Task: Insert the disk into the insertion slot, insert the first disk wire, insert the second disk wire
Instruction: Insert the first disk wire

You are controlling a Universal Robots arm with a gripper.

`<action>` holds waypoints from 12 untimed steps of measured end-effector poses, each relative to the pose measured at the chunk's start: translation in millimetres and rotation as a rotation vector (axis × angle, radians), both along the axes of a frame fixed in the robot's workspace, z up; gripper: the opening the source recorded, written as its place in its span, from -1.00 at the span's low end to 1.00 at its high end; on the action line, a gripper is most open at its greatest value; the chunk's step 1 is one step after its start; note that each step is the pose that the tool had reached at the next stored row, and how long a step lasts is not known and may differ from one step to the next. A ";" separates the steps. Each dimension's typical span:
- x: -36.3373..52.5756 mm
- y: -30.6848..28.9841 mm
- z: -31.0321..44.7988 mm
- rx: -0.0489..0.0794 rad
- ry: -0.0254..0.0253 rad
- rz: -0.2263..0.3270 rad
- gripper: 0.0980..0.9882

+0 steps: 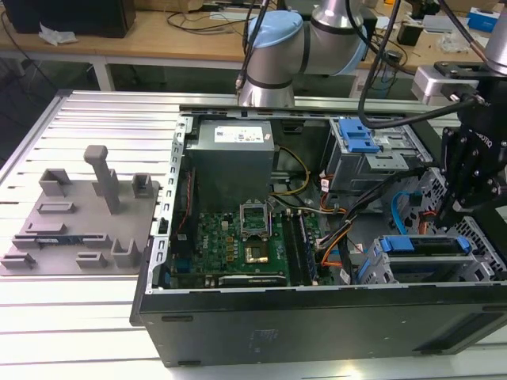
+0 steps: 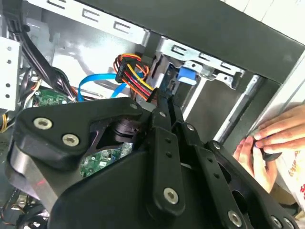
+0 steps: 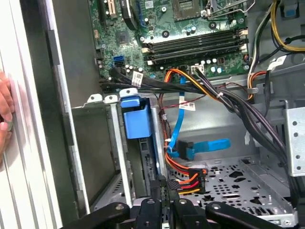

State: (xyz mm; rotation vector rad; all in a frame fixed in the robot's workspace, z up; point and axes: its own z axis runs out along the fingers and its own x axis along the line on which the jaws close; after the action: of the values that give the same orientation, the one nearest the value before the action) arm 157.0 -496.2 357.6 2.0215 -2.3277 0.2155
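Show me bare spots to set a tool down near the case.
Exterior view: bare table on the near side of the grey fixture plate, and a strip on its far side. Inside the case, cables crowd the gap between motherboard and disk.

Open PC case (image 1: pixel 317 317) on slatted table (image 1: pixel 79 324). Motherboard (image 1: pixel 238 245) sits mid-case, with power supply (image 1: pixel 234 146) at its 12 o'clock. Tall cage (image 1: pixel 356 154) with blue latch is at 2 o'clock of the board. Slot (image 1: pixel 372 269) is at 4 o'clock inside the case. Disk (image 1: pixel 420 244) sits in the slot, blue carrier edge showing on top. Black gripper (image 1: pixel 453 218) hangs close over the disk's 3 o'clock end; contact unclear. Blue cable (image 1: pixel 394 210) loops between tall cage and slot. Orange wires (image 1: pixel 333 241) lie at 9 o'clock of the slot. Grey fixture plate (image 1: pixel 75 229) with upright post (image 1: pixel 101 178) lies at 9 o'clock of the case, just beside it. Arm (image 1: pixel 305 39) at 12 o'clock, behind the case
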 end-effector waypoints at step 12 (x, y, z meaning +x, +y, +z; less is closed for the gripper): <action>0.0 -5.1 -2.2 0.001 0.0000 0.034 -0.85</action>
State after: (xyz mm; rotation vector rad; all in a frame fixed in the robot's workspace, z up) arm 157.0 -501.4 355.4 2.0630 -2.2947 0.2164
